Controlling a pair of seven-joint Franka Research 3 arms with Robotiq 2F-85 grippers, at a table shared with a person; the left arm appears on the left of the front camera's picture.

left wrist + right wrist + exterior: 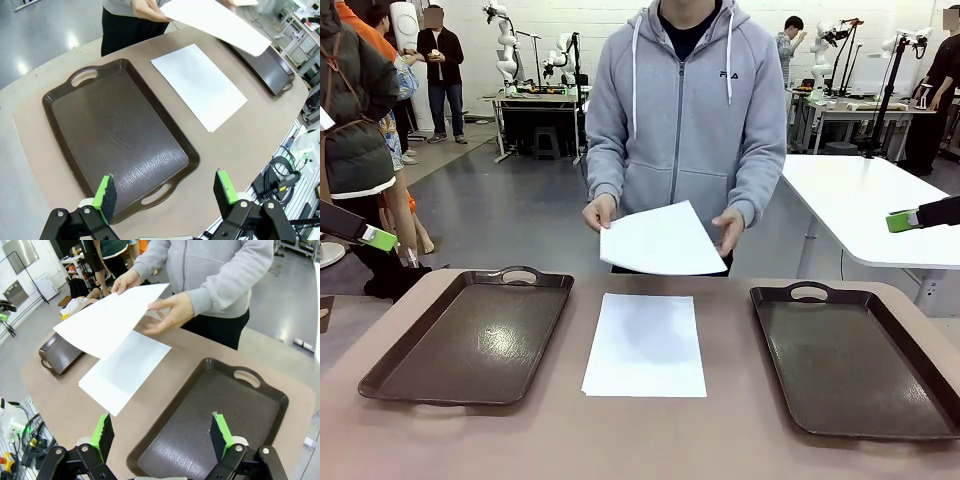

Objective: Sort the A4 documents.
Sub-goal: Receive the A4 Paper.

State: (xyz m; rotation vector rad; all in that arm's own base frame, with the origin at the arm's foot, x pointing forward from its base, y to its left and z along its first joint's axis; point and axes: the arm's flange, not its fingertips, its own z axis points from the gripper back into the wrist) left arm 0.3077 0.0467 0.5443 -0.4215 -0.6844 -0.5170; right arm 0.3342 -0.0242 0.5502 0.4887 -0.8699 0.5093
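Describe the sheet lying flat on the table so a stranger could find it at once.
On the tan table, find the left tray and right tray, both dark brown. Between them, touching neither, lies the white sheet. Unlike the held sheet, which the person grips in the air, it rests flat on the tabletop.

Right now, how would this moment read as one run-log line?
sheet one: flat on table between left tray and right tray | sheet two: held by person | left jaws: open, raised | right jaws: open, raised
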